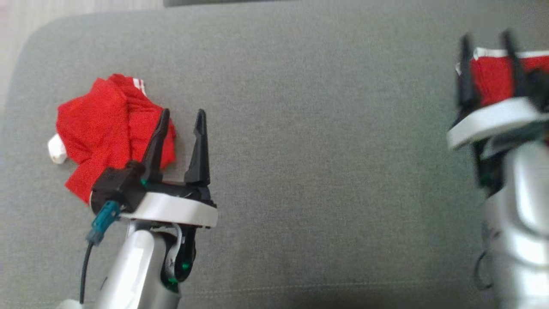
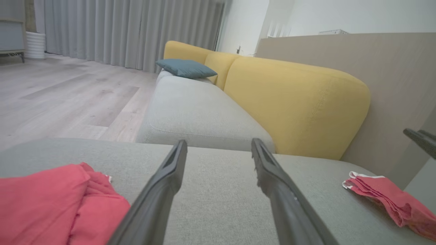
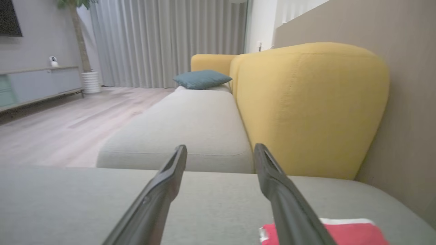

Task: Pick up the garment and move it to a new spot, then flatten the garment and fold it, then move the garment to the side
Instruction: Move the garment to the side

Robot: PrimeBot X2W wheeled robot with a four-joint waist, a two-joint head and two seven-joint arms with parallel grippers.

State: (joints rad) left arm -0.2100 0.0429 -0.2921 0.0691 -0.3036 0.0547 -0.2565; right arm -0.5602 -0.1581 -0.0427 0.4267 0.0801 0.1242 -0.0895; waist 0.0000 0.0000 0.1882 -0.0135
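We see left claw (image 1: 182, 124) apart beside crumpled red garment (image 1: 103, 128); right claw (image 1: 487, 45) apart over folded red garment (image 1: 493, 79). Wrist views add yellow backrest (image 2: 296, 102), blue cushion (image 2: 185, 68).

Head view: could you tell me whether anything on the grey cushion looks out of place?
Yes: the crumpled red garment at the left lies bunched in a heap, whereas the folded red garment at the right looks neat.
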